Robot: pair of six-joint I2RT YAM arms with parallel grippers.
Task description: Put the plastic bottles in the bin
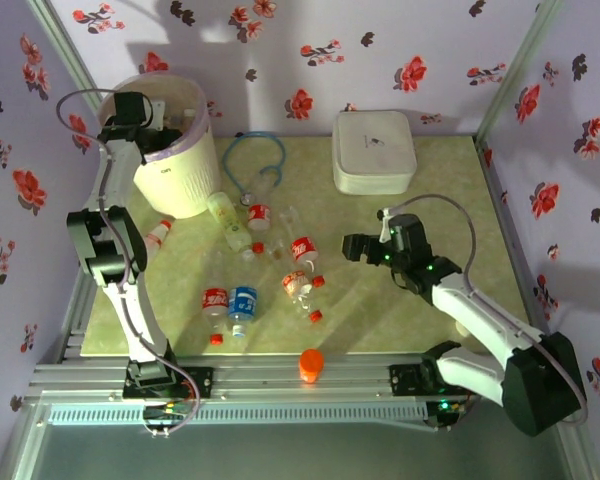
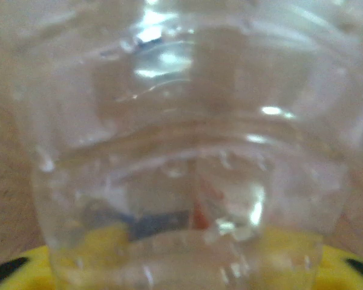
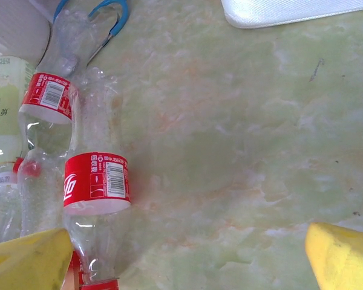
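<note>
At the far left of the overhead view, the tall cream-white cylindrical bin (image 1: 185, 185) with its pale lilac bag stands on the pale green marbled tabletop (image 1: 430, 200). The left gripper (image 1: 165, 120) hangs over its open mouth. That wrist camera looks straight onto a clear plastic bottle (image 2: 187, 151) very close to the lens, with yellow fingers (image 2: 330, 266) along the bottom edge. The view is so blurred that I cannot tell whether the jaws clasp the bottle or stand loose around it.

By the bin's foot lies a red-capped clear bottle (image 1: 158, 233), then a yellowish-labelled bottle (image 1: 228, 218), with a blue looped cord (image 1: 255, 160) behind. Nearer the front, a red-labelled bottle (image 1: 215, 300) lies just beside a blue-labelled bottle (image 1: 243, 300). An orange knob (image 1: 311, 365) sits on the near rail.

Further right, a flat white rounded-square lidded box (image 1: 373, 150) rests at the far side. The right gripper (image 1: 352, 248) hovers low over the table, jaws spread wide with nothing between them. Its wrist view shows a second red-labelled bottle (image 3: 97, 184) lying just beside the left finger.
</note>
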